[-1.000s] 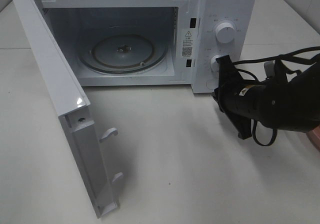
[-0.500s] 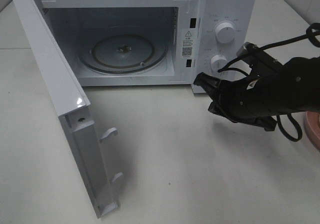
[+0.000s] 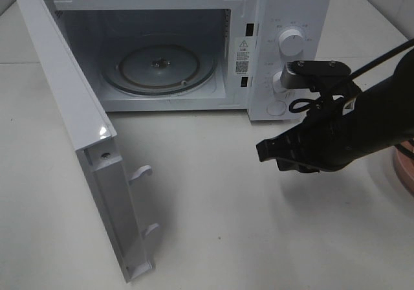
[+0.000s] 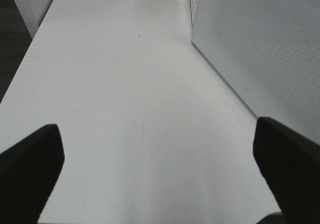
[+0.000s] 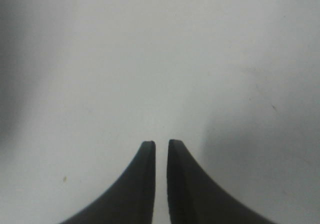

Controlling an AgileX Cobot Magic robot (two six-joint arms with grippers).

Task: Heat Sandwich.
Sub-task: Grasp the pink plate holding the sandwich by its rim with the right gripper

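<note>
Right gripper (image 3: 261,151) is held by microwave (image 3: 294,8), jaws barely parted, empty; left gripper (image 4: 156,129) is spread wide. Sandwich is not seen. Open door (image 3: 71,102) may be struck if an arm is swung wide.

Left end effector (image 4: 157,125) gapes wide; right end effector (image 5: 161,143) (fingers (image 5: 140,189) nearly touching) barely parted.

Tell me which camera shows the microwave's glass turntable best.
The exterior high view: the turntable lies in plain sight past the open door. Neither wrist view shows it: the left sees table and a white panel, the right only table.
</note>
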